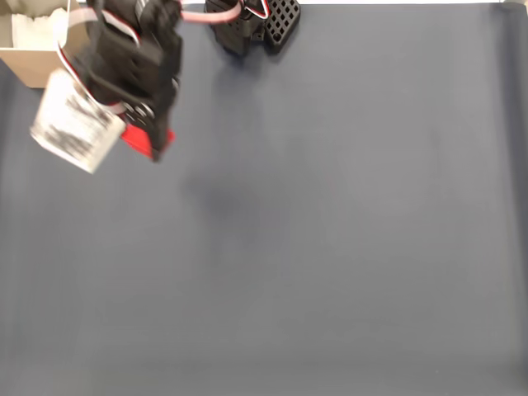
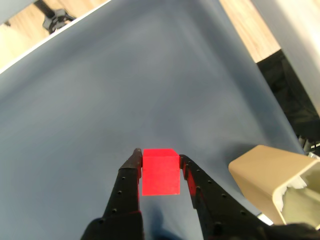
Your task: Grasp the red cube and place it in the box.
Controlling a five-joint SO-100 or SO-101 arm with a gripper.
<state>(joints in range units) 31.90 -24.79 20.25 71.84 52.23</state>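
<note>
Gripping the cube [image 2: 160, 172] between closed jaws, the gripper [image 2: 161, 175] holds it above the grey mat [image 2: 125, 90], near the box [image 2: 265, 175]. Grasp looks done; dropping it inside remains.

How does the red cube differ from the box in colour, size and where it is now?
The red cube is bright red; the box is tan beige. The cube is solid and much smaller; the box is larger and hollow, with white padding inside. The cube is held between the tool's fingers above the grey cloth, while the box stands on the cloth, apart from the cube. Both have plain matte surfaces.
</note>
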